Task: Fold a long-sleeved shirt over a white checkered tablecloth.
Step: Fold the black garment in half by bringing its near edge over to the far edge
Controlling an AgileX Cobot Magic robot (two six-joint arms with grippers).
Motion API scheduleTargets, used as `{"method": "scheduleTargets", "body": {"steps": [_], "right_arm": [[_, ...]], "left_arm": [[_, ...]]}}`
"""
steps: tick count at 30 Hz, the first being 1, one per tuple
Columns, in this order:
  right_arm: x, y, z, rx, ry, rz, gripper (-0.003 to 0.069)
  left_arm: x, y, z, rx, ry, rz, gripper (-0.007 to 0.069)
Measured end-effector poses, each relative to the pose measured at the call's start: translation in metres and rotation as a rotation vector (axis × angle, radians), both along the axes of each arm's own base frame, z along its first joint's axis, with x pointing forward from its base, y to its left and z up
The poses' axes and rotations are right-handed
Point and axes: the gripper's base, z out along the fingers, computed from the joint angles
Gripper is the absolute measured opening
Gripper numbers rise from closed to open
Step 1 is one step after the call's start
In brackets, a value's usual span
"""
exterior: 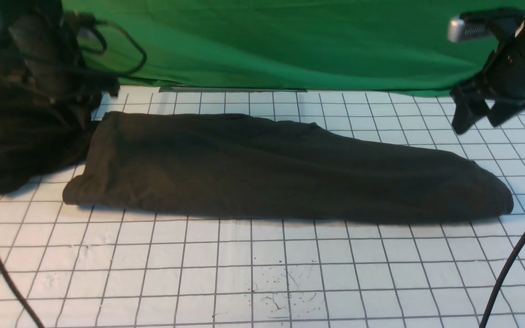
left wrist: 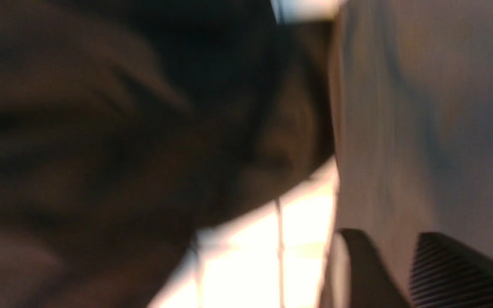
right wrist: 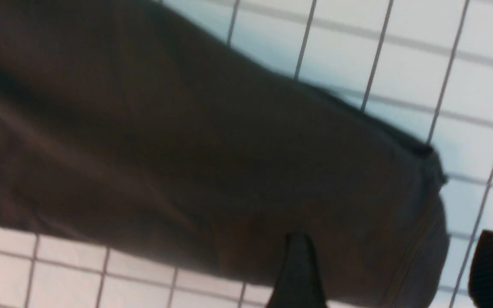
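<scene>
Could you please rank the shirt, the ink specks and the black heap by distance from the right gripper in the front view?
1. long-sleeved shirt, its right end close by the right gripper.
2. ink specks, front centre of the tablecloth.
3. black heap, far left.

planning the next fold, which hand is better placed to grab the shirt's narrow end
Right. The right hand hangs open near the narrow right end of the long-sleeved shirt, and its wrist view looks down on that end. The left arm is at the opposite end.
</scene>
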Motion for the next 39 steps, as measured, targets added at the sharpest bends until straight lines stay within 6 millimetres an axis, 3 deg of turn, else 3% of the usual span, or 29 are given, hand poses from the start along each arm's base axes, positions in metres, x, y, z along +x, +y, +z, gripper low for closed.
{"method": "scheduleTargets", "body": {"steps": [1, 4, 6, 11, 14, 19, 22, 24, 26, 28, 30, 33, 34, 35, 36, 39], "right_arm": [[-0.004, -0.005, -0.012, -0.003, 0.044, -0.011, 0.0487], [-0.011, -0.016, -0.031, -0.008, 0.119, -0.035, 0.0487], [-0.013, -0.021, -0.036, -0.011, 0.138, -0.047, 0.0487], [-0.014, -0.031, -0.04, -0.014, 0.153, -0.069, 0.0487], [-0.014, -0.031, -0.04, -0.014, 0.153, -0.069, 0.0487], [-0.014, -0.031, -0.04, -0.014, 0.153, -0.069, 0.0487], [-0.014, -0.031, -0.04, -0.014, 0.153, -0.069, 0.0487], [-0.014, -0.031, -0.04, -0.013, 0.153, -0.07, 0.0487], [-0.014, -0.031, -0.04, -0.013, 0.153, -0.068, 0.0487], [-0.014, -0.031, -0.04, -0.014, 0.153, -0.064, 0.0487], [-0.015, -0.031, -0.042, -0.017, 0.161, -0.053, 0.0487], [-0.02, -0.033, -0.051, -0.019, 0.192, -0.05, 0.0491], [-0.02, -0.033, -0.051, -0.018, 0.192, -0.051, 0.0491], [-0.023, -0.034, -0.056, -0.019, 0.216, -0.052, 0.0494], [-0.025, -0.034, -0.06, -0.019, 0.228, -0.052, 0.0498], [-0.025, -0.035, -0.064, -0.02, 0.221, -0.058, 0.0515]], "left_arm": [[-0.013, -0.003, -0.015, -0.034, 0.075, -0.007, 0.0055], [-0.035, -0.007, -0.03, -0.075, 0.16, -0.008, 0.0006], [-0.041, -0.007, -0.032, -0.083, 0.173, -0.006, 0.0001], [-0.048, -0.006, -0.015, -0.067, 0.102, -0.013, 0.0036], [-0.047, -0.004, -0.014, -0.062, 0.084, 0.003, 0.0126], [-0.042, 0.001, -0.021, -0.051, 0.063, 0.023, 0.0398], [-0.038, 0.002, -0.037, -0.052, 0.1, 0.039, 0.0552], [-0.036, 0.003, -0.049, -0.056, 0.129, 0.043, 0.062], [-0.035, 0.003, -0.061, -0.061, 0.164, 0.047, 0.0639], [-0.034, 0.003, -0.068, -0.062, 0.189, 0.049, 0.061], [-0.035, 0.002, -0.07, -0.072, 0.201, 0.053, 0.0514], [-0.037, 0.002, -0.07, -0.07, 0.219, 0.048, 0.0279], [-0.037, 0.002, -0.07, -0.07, 0.22, 0.047, 0.026], [-0.037, 0.002, -0.07, -0.067, 0.229, 0.036, 0.0121], [-0.038, 0.003, -0.07, -0.067, 0.233, 0.034, 0.0069], [-0.038, 0.002, -0.07, -0.067, 0.241, 0.029, 0.0012]]}}
